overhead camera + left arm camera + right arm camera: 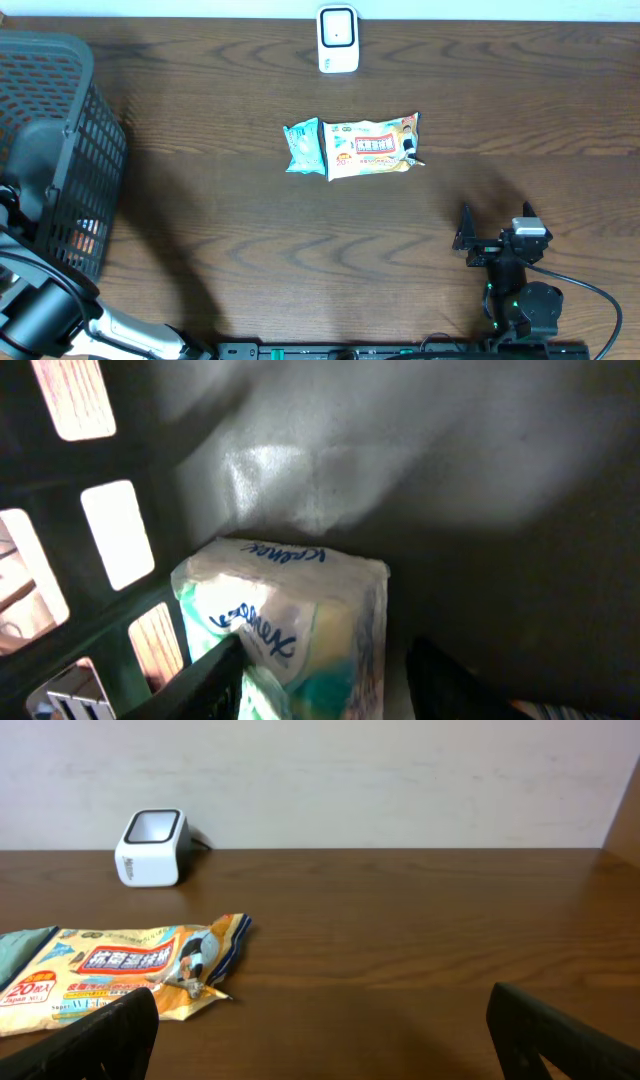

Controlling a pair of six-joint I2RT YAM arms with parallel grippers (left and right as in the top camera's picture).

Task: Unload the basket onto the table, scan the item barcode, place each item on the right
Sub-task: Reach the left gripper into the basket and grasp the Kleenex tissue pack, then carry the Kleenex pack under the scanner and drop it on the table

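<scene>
My left gripper [325,655] straddles the Kleenex pack [285,605] in the nine-o'clock basket [92,130] (clamped? can't tell); right gripper [322,1020] gapes; scan pending.

**Clerk:** Left wrist view, what is unclear?
**Keeper:** One tissue pack [290,625], blurred, lower end cut off by the frame. The left fingers [205,675] show as dark tips only.
**Clerk:** Overhead?
**Keeper:** One basket [70,150], cut off at the left edge, contents hidden behind mesh. Two packets [372,146], print too small to read.
**Clerk:** Right wrist?
**Keeper:** Same packets, left ends cut off.
</scene>
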